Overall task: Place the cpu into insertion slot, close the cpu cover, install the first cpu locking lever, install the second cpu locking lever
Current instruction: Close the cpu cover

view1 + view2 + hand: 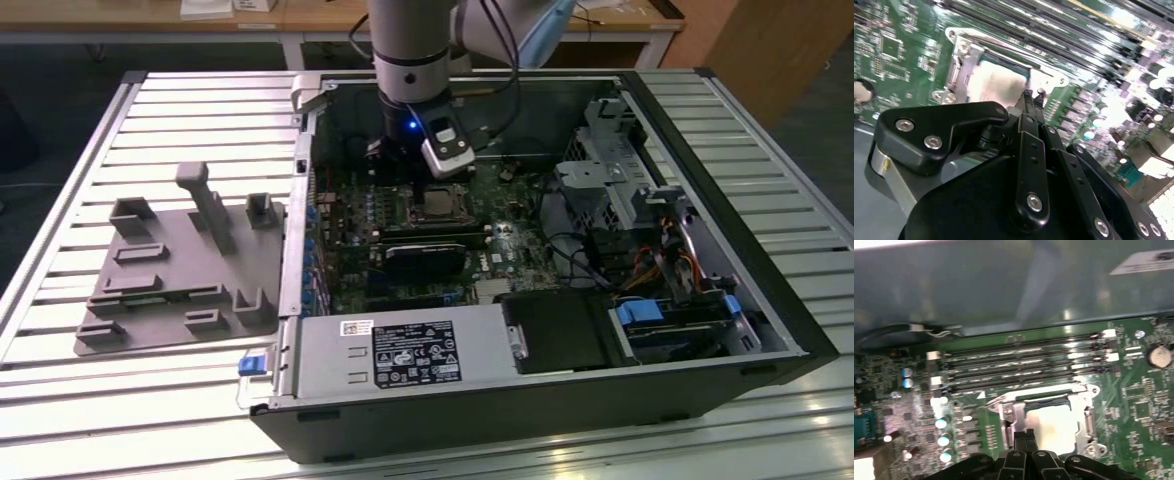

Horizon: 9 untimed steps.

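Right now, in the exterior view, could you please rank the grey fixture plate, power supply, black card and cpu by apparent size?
Largest to smallest:
grey fixture plate
power supply, fairly close behind
black card
cpu

the cpu [1051,427] lies in the insertion slot [415,211], within the case [534,410], which stands beside a tray [160,300] on the table [747,110].

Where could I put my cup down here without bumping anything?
Bare table slats lie between the grey fixture and the table's near edge, also behind the fixture. Inside the computer case it is crowded, especially around the gripper by the cpu.
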Each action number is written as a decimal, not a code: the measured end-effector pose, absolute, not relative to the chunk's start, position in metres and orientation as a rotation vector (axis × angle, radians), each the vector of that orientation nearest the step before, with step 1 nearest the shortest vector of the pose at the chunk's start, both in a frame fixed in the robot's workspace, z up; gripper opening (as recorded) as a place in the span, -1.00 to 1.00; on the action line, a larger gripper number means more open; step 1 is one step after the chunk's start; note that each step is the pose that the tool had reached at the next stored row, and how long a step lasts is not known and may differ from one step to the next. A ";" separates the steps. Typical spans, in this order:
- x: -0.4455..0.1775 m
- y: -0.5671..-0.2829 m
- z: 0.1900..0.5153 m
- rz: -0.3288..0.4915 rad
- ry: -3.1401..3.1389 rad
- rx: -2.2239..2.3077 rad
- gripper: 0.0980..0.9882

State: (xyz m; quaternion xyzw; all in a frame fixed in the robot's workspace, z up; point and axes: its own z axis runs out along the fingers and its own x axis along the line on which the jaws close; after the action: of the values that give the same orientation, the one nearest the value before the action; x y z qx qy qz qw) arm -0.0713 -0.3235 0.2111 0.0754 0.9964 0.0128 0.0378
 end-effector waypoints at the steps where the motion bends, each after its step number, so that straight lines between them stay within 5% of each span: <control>1: -0.068 -0.324 0.211 0.039 3.057 0.232 -0.99; 9: -0.049 -0.324 0.211 0.039 3.057 0.231 -0.99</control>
State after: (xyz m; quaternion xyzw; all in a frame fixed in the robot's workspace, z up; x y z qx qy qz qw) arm -0.0494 -0.3236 0.2111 0.0754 0.9964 0.0128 0.0377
